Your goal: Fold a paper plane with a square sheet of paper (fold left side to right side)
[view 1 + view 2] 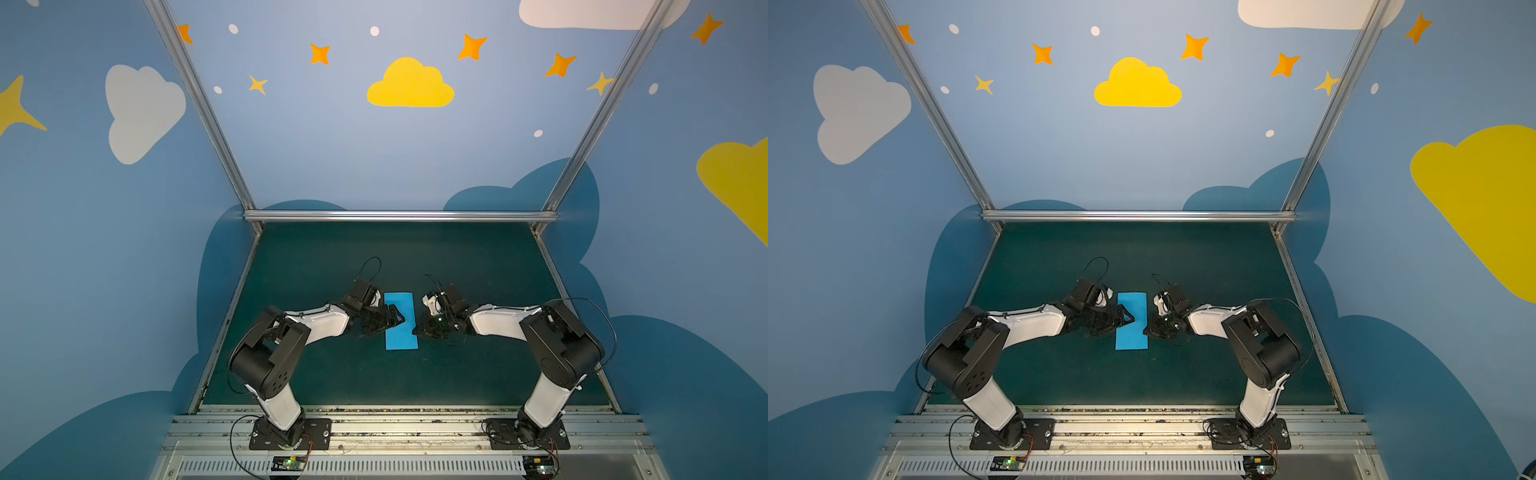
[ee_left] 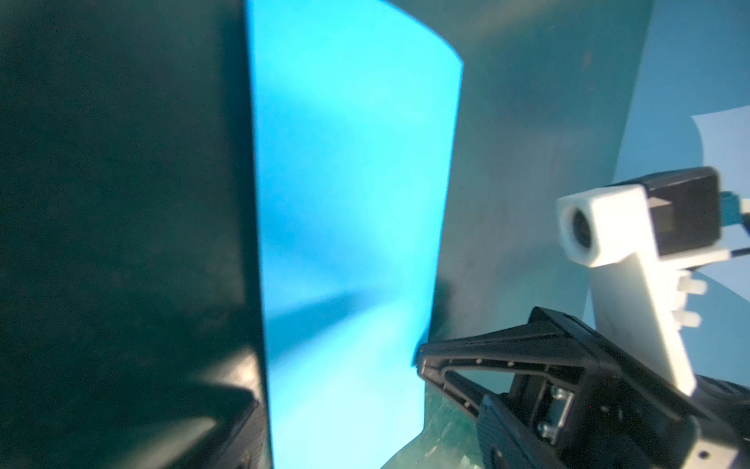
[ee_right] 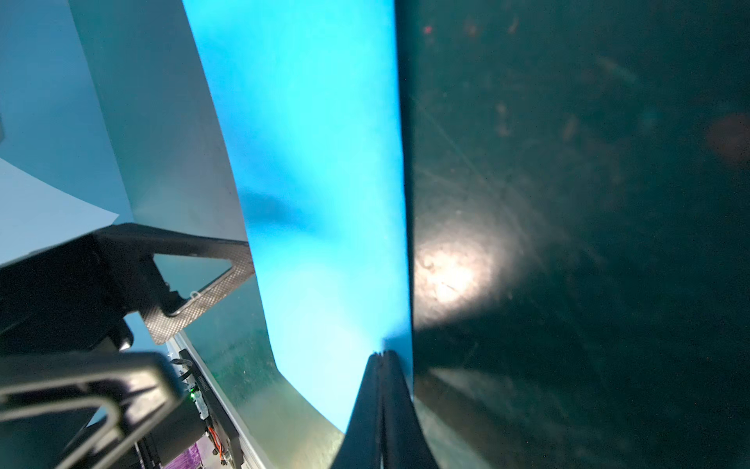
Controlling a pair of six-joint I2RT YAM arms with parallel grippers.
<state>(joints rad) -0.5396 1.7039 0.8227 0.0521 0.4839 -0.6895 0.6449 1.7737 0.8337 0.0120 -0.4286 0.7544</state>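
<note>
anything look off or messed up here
Nothing stands out. The blue paper lies flat on the green mat as a neat narrow rectangle with straight edges and no visible tear. The open left gripper is at its left edge, the shut right gripper at its right edge.

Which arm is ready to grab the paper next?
Left, probably: the left gripper stands open at the paper's edge, while the right gripper is shut, with its tip at the opposite edge.
</note>
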